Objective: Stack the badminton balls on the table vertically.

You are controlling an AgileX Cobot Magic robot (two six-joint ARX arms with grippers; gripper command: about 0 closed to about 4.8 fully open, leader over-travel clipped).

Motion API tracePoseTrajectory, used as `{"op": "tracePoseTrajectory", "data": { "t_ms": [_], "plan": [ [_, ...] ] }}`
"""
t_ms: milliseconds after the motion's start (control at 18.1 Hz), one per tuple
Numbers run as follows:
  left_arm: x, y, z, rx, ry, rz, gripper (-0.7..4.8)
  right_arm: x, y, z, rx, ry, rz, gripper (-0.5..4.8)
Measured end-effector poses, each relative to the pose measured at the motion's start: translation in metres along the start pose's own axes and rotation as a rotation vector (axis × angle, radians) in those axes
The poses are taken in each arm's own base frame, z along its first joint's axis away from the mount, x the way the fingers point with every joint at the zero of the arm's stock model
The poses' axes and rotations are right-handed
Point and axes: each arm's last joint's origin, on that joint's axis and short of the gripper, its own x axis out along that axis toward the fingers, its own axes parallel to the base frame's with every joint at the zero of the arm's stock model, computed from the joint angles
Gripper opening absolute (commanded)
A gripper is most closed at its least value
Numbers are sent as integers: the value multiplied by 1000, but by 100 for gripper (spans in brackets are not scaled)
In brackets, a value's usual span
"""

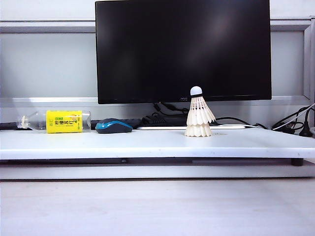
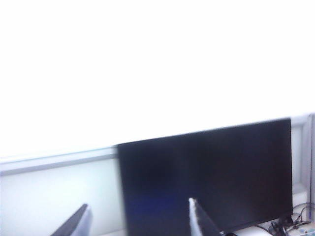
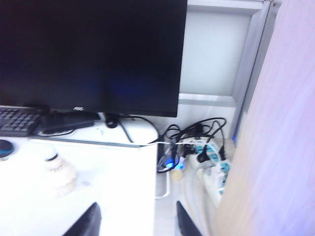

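Black monitor (image 1: 183, 49) dominates the back of the scene, screen dark. Below it runs the long white table (image 1: 74, 142), thin front edge.

On the table, just right of centre and in front of the monitor's lower edge: the badminton balls (image 1: 199, 118), already nested one over the other, upright, cork tip on top with its dark band. The lower skirt shows only as a ring of feather tips under the upper skirt. Judged from this, the stack looks done.

Further left on the table: a clear bottle with a yellow label (image 1: 64, 121) lying on its side, then a blue computer mouse (image 1: 113, 126). A keyboard (image 3: 17, 120) sits under the monitor; a tangle of cables and a power strip (image 3: 199, 152) lies off the table's right end.

Left claw (image 2: 138, 219): fingers apart, empty, aimed high at the monitor and bright wall, away from the stack. Right claw (image 3: 135, 221): fingers apart, empty, over the table's right end, with the stack (image 3: 58, 174) off to one side.

Handling judgement: shuttlecocks are very light and tip easily; the feathers are thin and crush under pinch. Best hold would be gentle, low on the skirt near the cork.
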Motion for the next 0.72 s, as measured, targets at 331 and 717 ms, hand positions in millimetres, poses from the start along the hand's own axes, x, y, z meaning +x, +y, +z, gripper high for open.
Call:
{"op": "tracePoseTrajectory", "data": {
  "t_ms": [331,717],
  "plan": [
    [-98,36,-28,-29,-23,-30,174,5,13,-39,-7,29,332,197],
    [-102,23,-80,-11,336,-165,172,28,27,-78,-16,134,458,104]
  ]
}}
